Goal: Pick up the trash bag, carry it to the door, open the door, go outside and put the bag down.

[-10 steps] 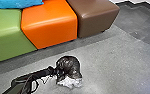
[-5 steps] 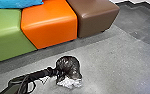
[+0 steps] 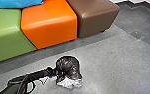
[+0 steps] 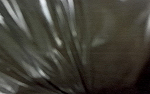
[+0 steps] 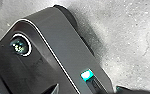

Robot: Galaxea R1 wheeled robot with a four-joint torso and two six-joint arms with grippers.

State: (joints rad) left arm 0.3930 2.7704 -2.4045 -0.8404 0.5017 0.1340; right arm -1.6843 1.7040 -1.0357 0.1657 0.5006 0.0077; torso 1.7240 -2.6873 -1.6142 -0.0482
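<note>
Head view: the left hand (image 3: 58, 72) touches a dark, shiny trash bag (image 3: 68, 64), whitish lower down, near a row of green, orange and brown seats (image 3: 49, 25). Whether the hand is spread or pinching, I cannot tell. Creases streak the bag in the left wrist view.

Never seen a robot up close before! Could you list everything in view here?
Blue cushion: one, blue, on the seating
Green padded seat block: one, green, left of the orange block
Orange padded seat block: one, orange, middle
Brown padded seat block: one, brown, right of the orange block
Plastic trash bag: one, black with white below, at the left arm's end
Smooth floor: one, grey, before the seating
Robot's left arm: one, black, reaching the bag
Robot's base: one, dark grey, right wrist view
</note>
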